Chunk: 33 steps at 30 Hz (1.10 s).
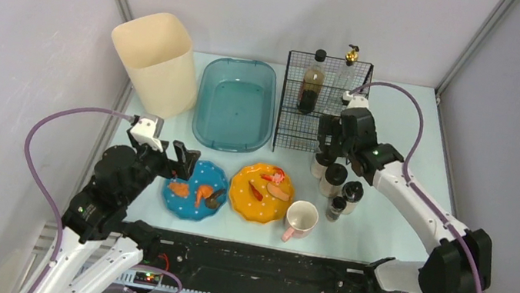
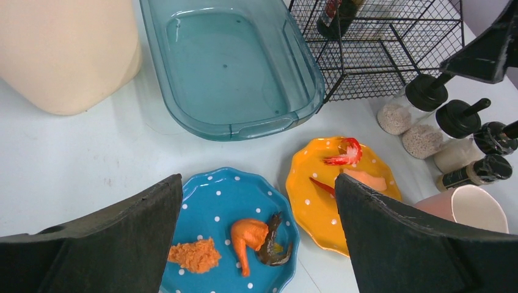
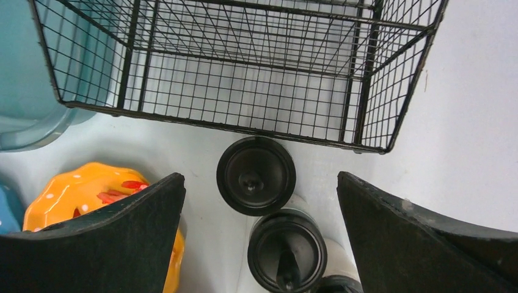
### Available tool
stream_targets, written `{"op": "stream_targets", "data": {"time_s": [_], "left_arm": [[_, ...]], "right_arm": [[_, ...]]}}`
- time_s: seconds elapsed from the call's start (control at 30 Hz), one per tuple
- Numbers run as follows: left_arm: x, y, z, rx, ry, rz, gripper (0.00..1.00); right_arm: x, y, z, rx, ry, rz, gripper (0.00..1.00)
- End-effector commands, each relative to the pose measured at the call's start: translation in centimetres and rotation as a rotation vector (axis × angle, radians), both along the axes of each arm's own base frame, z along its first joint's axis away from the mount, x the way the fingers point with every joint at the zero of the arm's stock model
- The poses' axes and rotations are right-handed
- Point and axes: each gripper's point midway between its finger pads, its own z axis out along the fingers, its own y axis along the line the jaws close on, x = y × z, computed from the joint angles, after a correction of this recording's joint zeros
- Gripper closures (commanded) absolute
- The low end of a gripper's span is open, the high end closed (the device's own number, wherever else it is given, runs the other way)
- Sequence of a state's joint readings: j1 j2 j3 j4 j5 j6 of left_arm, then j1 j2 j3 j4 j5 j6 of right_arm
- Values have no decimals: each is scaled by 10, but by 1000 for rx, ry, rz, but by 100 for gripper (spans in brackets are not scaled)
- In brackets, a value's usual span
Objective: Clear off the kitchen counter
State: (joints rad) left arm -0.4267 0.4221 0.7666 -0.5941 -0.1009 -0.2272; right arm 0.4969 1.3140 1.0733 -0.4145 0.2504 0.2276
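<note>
Over jar cluster toward right edge of kitchen counter point(image 1: 372, 237), right gripper point(image 3: 259, 176) hovers, jaws wide, empty. Rearmost jar point(image 3: 272, 160) stands just before wire rack point(image 3: 244, 73), second jar point(image 3: 287, 250) just beside it. Risk: finger clips neighbour or snags rack wire, toppling jars. Left gripper point(image 2: 258, 180) hovers near front-left corner over blue plate point(image 2: 214, 201), jaws wide, empty. Tilted lift could spill food scraps point(image 2: 247, 235). Counter lies under everything, far from cleared.

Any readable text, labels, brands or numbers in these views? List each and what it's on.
No text can be read anywhere.
Label on the small dark bottle: print too small and blurred.
Label on the tall dark bottle in the wire rack: too small.
</note>
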Motion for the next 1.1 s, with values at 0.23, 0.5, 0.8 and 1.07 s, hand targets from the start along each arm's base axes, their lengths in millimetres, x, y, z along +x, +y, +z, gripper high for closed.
{"op": "stream_targets", "data": {"time_s": [0.23,0.5,0.8,1.07], "left_arm": [[1,0,3,1,-14,-3,2],[1,1,4,1,-18,0,2],[1,1,4,1,-17,1,2],[1,1,4,1,-19,3,2]], "right_arm": [[17,11,-38,0,70,-46,1],[24,11,-57,-29,103,-59,0],[26,13,-64,-42,127,-58,3],[25,15,-66,-78,127,-39,14]]}}
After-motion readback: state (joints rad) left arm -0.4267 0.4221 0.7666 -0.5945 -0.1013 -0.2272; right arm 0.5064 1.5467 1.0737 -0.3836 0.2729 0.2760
